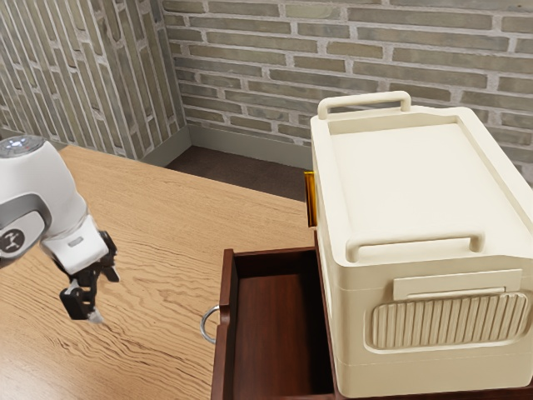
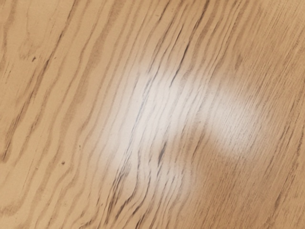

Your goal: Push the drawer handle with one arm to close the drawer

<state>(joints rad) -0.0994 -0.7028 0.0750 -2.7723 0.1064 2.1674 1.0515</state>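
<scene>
Drawer (image 1: 275,333) standing open beside the cream case (image 1: 400,183). Its ring handle (image 1: 202,324) faces the end effector (image 1: 107,298), whose fingers are spread, empty and well apart from the ring, above the desk (image 1: 166,242). A sound approach would align with the handle, then press squarely toward the case. Exterior view: handle and drawer; wrist view: close wood grain (image 2: 52,95), pale glare (image 2: 157,105).

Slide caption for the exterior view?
Open Franka gripper over a wood-grain table, clear of the metal ring handle on an open drawer.
</scene>
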